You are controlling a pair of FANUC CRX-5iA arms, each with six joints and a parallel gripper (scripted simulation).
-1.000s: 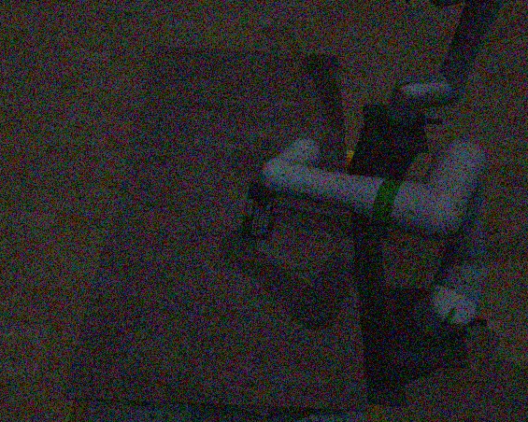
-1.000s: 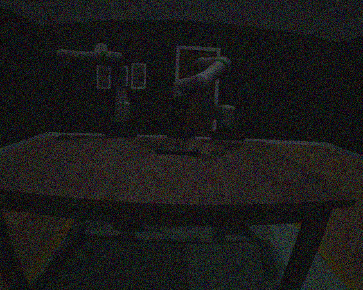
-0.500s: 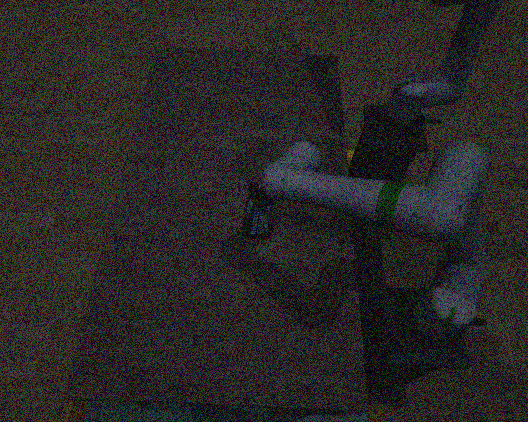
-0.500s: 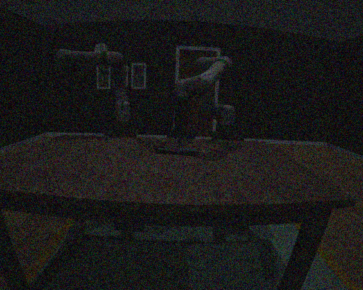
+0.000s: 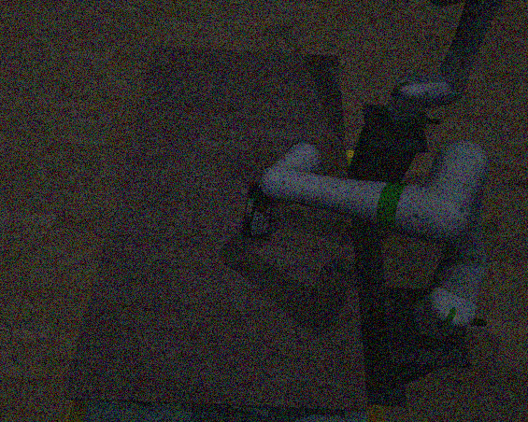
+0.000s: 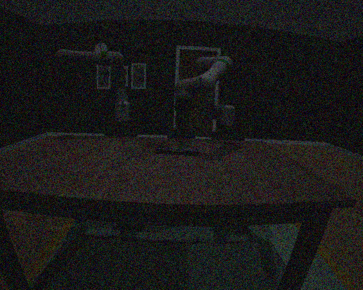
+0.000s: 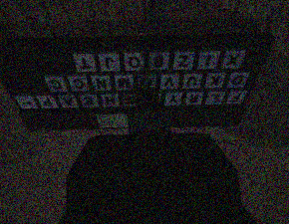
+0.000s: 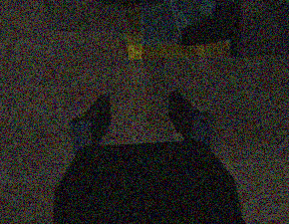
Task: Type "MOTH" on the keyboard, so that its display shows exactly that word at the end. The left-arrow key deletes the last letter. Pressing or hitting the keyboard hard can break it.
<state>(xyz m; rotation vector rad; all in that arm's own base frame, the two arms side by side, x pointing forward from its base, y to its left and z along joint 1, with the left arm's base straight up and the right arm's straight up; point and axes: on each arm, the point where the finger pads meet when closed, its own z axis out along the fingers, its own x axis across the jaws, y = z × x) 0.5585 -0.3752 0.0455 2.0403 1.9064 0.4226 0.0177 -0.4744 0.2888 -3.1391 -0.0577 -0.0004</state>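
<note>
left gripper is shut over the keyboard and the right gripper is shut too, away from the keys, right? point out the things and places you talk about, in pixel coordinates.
Not quite: the right gripper [image 8: 140,106] is open, its fingers standing wide apart in the right wrist view. The left gripper [image 7: 146,100] is indeed shut over the keyboard [image 7: 37,54].
</note>
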